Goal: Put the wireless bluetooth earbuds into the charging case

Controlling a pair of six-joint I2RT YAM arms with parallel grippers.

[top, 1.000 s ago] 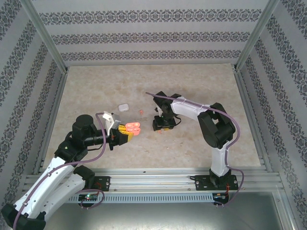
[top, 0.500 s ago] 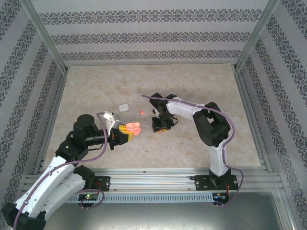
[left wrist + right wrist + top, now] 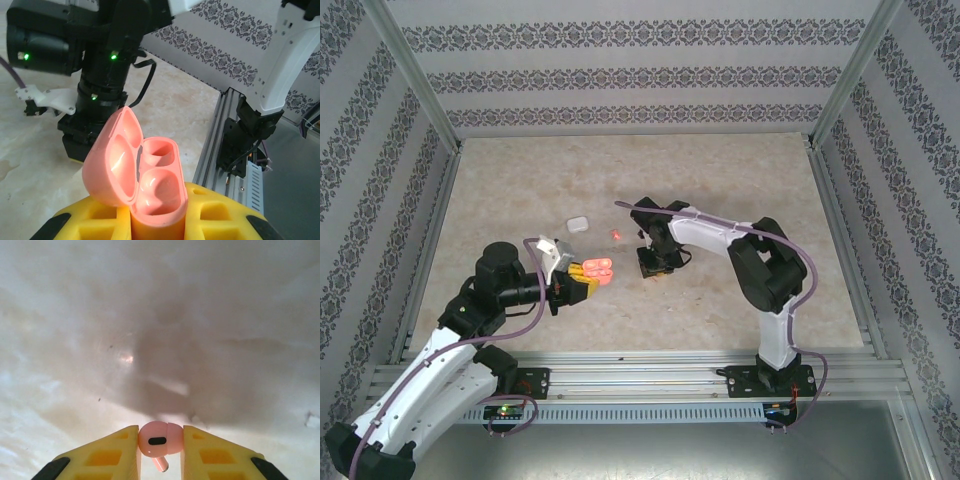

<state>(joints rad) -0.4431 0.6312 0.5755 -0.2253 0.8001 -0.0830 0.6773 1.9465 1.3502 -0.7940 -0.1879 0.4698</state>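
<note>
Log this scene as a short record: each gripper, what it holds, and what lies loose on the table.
left gripper: shut on the open salmon-pink plastic charging case; both wells empty
right gripper: shut on a small salmon-pink plastic earbud
loose on table: small white pebble-shaped case; tiny red earbud to its right, apart from it
task state: no earbud seated yet
</note>
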